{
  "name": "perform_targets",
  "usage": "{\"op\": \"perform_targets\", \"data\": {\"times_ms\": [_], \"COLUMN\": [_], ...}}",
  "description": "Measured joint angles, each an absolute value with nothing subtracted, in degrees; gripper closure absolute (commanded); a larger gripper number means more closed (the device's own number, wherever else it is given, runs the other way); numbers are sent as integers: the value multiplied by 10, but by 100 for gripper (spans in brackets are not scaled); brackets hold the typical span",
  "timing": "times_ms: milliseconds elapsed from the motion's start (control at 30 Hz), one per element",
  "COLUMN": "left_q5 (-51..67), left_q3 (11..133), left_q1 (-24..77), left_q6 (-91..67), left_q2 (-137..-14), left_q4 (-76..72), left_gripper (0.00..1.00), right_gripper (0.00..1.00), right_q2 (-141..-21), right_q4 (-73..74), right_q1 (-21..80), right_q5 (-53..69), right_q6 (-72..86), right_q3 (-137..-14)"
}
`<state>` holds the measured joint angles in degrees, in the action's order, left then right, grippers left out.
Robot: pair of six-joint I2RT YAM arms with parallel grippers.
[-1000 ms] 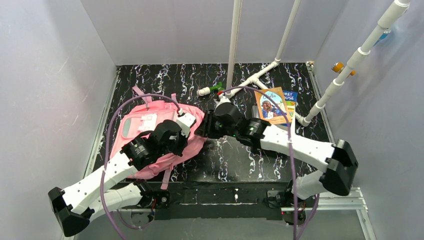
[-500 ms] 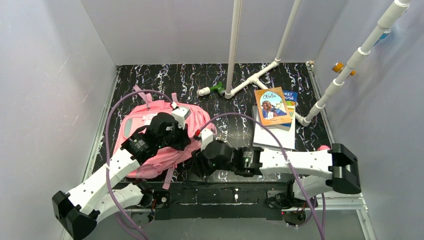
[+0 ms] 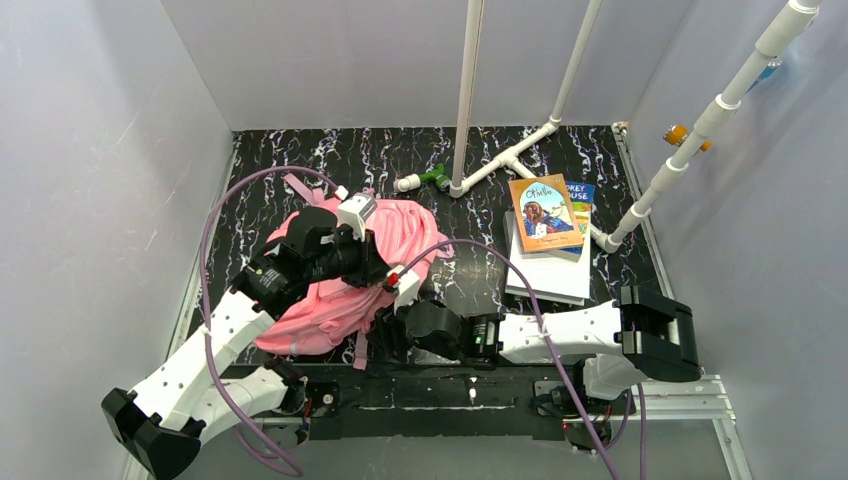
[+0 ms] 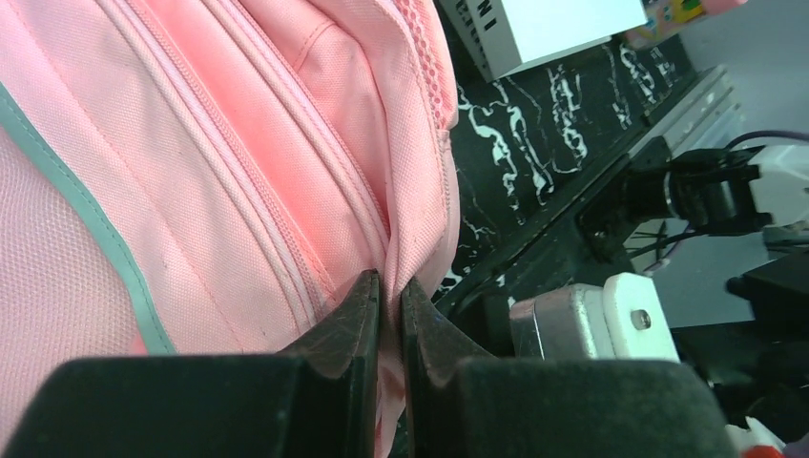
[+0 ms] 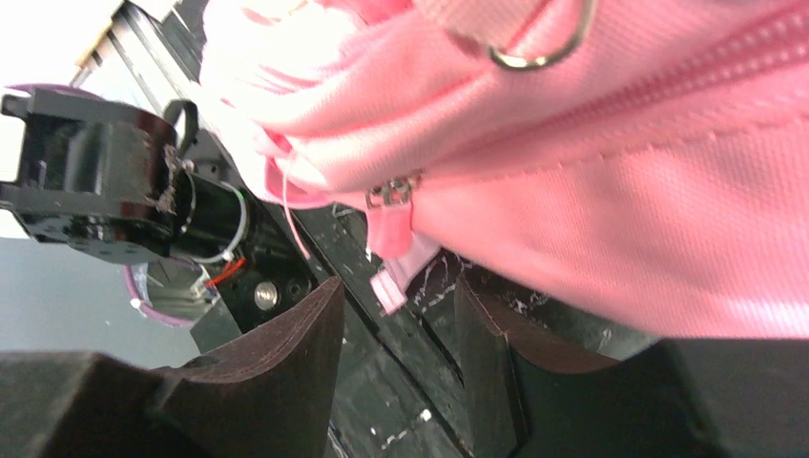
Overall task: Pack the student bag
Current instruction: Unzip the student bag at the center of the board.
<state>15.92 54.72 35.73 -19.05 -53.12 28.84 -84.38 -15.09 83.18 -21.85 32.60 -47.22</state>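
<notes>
The pink student bag (image 3: 312,318) lies bunched at the left of the table, its right side lifted. My left gripper (image 3: 384,272) is shut on a fold of the bag's fabric beside a zipper seam, as the left wrist view (image 4: 391,288) shows. My right gripper (image 3: 386,334) is open, low at the bag's near right edge. In the right wrist view it (image 5: 399,298) sits just below a pink zipper pull (image 5: 391,234) that hangs from the bag (image 5: 620,191). The pull's tip hangs at the mouth of the jaws, touching neither finger.
A stack of books (image 3: 545,215) lies on white books (image 3: 548,272) at the right. White PVC pipes (image 3: 500,160) and a green fitting (image 3: 436,177) stand at the back. The black front rail (image 3: 470,392) runs along the near edge.
My left gripper has pulled the bag's right side up and back, bunching it. My right arm has swung left and down to the near edge, ending under the bag's lifted edge.
</notes>
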Motion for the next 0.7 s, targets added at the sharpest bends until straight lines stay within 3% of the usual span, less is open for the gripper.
{"op": "perform_targets", "data": {"times_ms": [200, 433, 600, 700], "left_q5": [165, 169, 172, 172], "left_q3": [557, 557, 557, 557], "left_q1": [357, 357, 357, 357], "left_q6": [-224, -237, -242, -246], "left_q2": [-531, -531, -531, -531], "left_q4": [295, 301, 303, 305], "left_gripper": [100, 100, 100, 100], "right_gripper": [46, 56, 56, 50], "right_q2": [-846, -846, -853, -859], "right_q4": [-203, -231, -247, -256], "right_q1": [833, 834, 834, 834], "right_q5": [-237, -250, -258, -259], "right_q6": [311, 311, 312, 313], "right_q3": [-471, -460, -458, -458]}}
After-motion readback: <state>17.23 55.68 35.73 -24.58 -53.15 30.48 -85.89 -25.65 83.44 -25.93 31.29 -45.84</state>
